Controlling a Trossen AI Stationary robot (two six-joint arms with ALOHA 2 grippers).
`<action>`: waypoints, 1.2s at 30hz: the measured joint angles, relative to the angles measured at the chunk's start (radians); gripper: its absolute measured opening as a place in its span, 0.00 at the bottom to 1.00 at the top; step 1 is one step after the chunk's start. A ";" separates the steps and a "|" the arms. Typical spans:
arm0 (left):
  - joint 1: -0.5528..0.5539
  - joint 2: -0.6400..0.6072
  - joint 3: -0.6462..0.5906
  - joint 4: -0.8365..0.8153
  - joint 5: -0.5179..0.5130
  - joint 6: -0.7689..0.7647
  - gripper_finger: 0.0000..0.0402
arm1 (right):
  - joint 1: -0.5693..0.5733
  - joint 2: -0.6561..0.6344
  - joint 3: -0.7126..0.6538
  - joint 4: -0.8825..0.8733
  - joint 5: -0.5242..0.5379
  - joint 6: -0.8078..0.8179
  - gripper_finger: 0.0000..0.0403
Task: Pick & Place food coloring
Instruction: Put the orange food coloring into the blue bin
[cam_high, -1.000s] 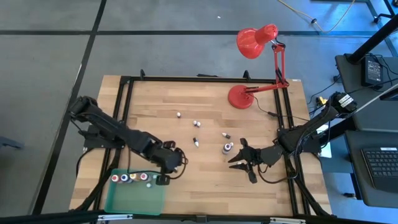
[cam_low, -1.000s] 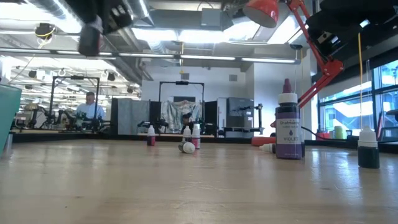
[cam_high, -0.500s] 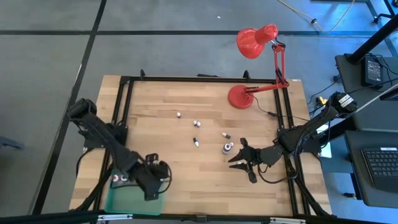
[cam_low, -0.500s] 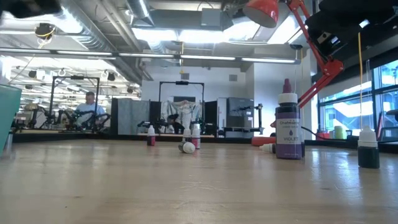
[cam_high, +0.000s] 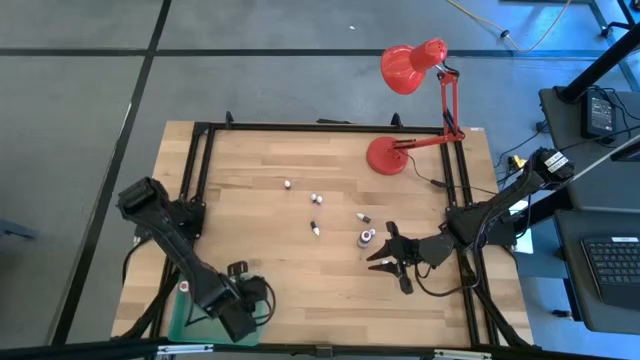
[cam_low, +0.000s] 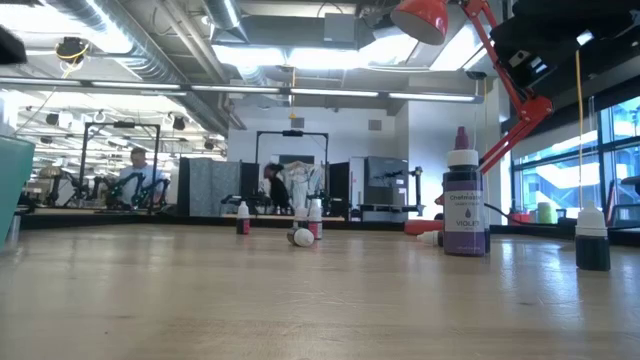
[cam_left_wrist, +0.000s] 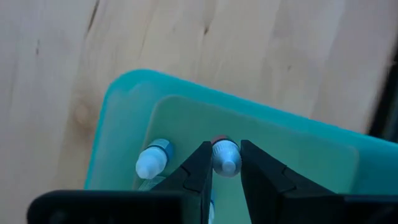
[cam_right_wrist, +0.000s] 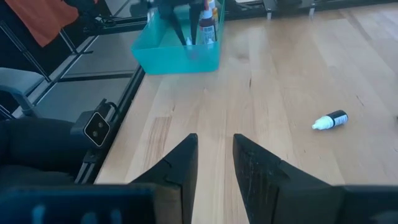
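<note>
At the table's near left corner, the left gripper hangs over the green tray. Its fingers are clamped on a small bottle. That bottle's whitish tip faces the wrist camera over a reddish collar, and its long axis runs along the fingers. A second bottle, white-tipped with a blue collar, stands just beside it inside the tray, pointing the same way.

Well right of the tray, the right gripper sits high over the wood. Its fingers are a narrow gap apart with nothing between them.

Beyond the tray, seven bottles are loose on the table. The largest is a violet bottle, upright with its tip up and labelled "VIOLET"; the smaller print above that word is unreadable. It stands well below the right gripper's tips. Two dark bottles lie on their sides and another stands upright. Three tiny ones sit farther from the tray, two side by side and one apart.

One red lamp stands at the far right edge, farthest from the tray.
</note>
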 joint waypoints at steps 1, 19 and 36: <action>0.000 0.015 0.000 0.000 0.001 -0.004 0.16 | 0.000 0.000 0.000 0.000 0.000 0.000 0.26; -0.002 0.063 -0.005 0.017 -0.013 -0.005 0.21 | 0.000 0.000 0.000 0.000 0.000 -0.001 0.26; -0.001 0.056 -0.002 0.019 0.023 0.002 0.23 | 0.000 0.000 0.000 -0.005 0.000 -0.001 0.26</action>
